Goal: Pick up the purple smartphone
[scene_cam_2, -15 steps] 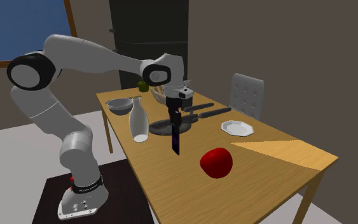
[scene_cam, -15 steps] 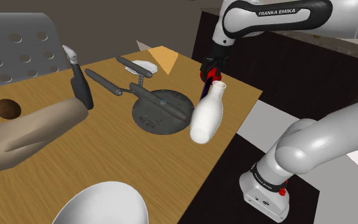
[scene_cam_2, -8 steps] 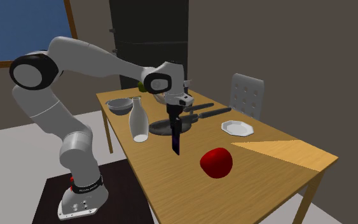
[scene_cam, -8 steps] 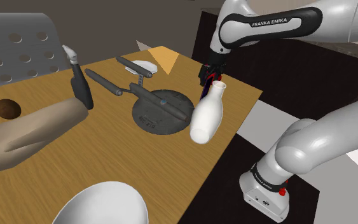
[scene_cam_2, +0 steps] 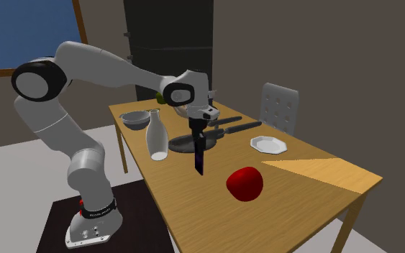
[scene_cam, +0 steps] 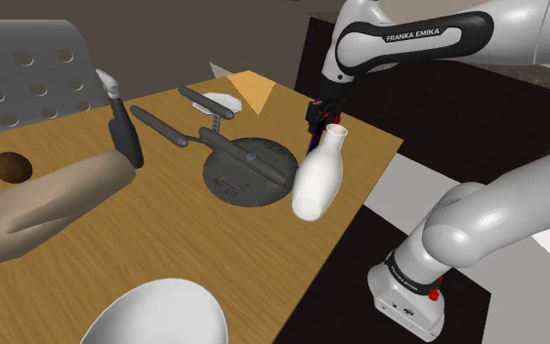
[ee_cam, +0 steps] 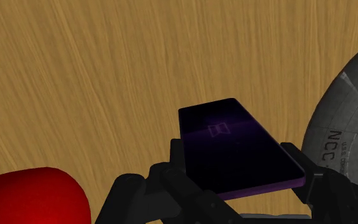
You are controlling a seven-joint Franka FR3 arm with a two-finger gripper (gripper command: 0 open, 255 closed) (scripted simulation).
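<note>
gripper (ee_cam: 234, 168) jaws open around purple smartphone (ee_cam: 228, 137), which stands on its end on the table (ee_cam: 75, 76); forearm shifted since a second ago, phone barely moved, so not grasped yet, lift not begun

Wooden table (scene_cam_2: 193, 190) bears vase (scene_cam_2: 157, 136); plate (scene_cam_2: 268, 144) (white); red ball (scene_cam_2: 244, 183).

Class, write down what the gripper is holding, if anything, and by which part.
The gripper holds nothing yet; its open fingers are around the upper end of the purple smartphone, which stands on the table.
</note>
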